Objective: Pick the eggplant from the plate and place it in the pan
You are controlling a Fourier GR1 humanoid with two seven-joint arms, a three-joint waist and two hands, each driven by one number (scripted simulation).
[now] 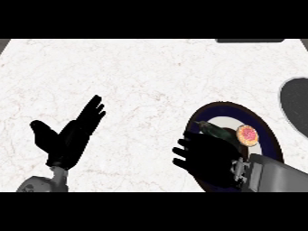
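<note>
The eggplant (pixel 213 129) is a small dark shape lying on a dark blue plate (pixel 271 133) with a white ring, at the lower right. My right hand (pixel 206 157) hangs over the plate's left half, fingers relaxed and pointing left. Its fingertips are right at the eggplant, the lower side of which it hides. I see no fingers curled round the eggplant. The pan (pixel 307 108), dark with a grey rim, is cut off by the right edge, beyond the plate. My left hand (pixel 68 135) rests open at the lower left, fingers up, holding nothing.
A round pink-and-yellow food item (pixel 247 134) lies on the plate just right of the eggplant. A dark object (pixel 249 40) sits at the counter's far edge. The white marble counter (pixel 143 76) stretches across the middle and left.
</note>
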